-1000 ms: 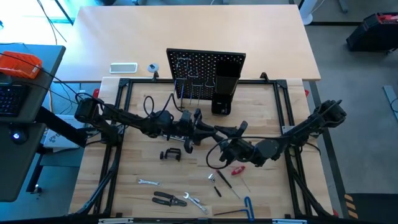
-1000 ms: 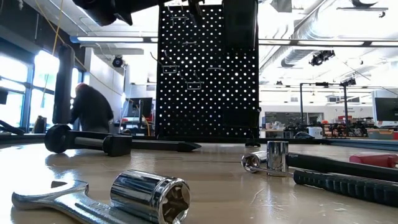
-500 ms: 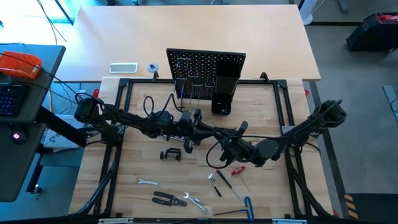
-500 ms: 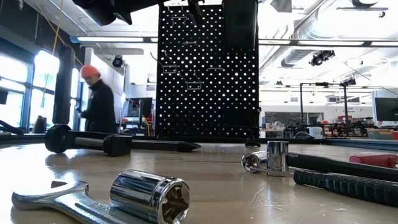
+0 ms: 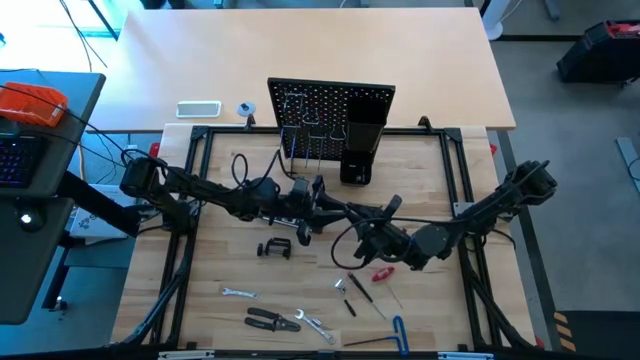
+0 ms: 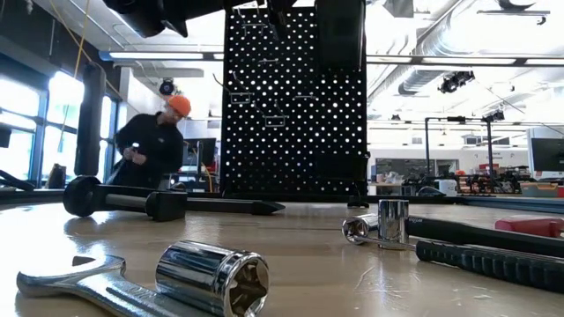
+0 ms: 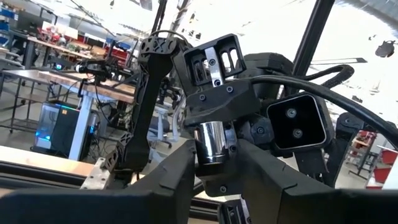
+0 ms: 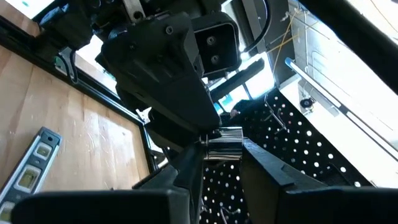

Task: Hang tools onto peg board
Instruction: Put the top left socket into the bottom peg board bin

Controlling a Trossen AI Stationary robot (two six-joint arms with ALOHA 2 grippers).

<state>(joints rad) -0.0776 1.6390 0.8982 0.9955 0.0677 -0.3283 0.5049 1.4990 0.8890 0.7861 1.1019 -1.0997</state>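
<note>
Right jaws pinch one shiny steel socket (image 7: 210, 142) mid-air in handover; next, left gripper (image 5: 318, 205) should finish releasing to right gripper (image 5: 362, 230).

Both arms reach in high and meet just in front of the peg board (image 5: 331, 110), tip to tip. The right gripper (image 5: 362, 231) has its fingers pinched around the shiny socket (image 7: 211, 142) while the left gripper's are opening around it, wrists roughly level.
</note>
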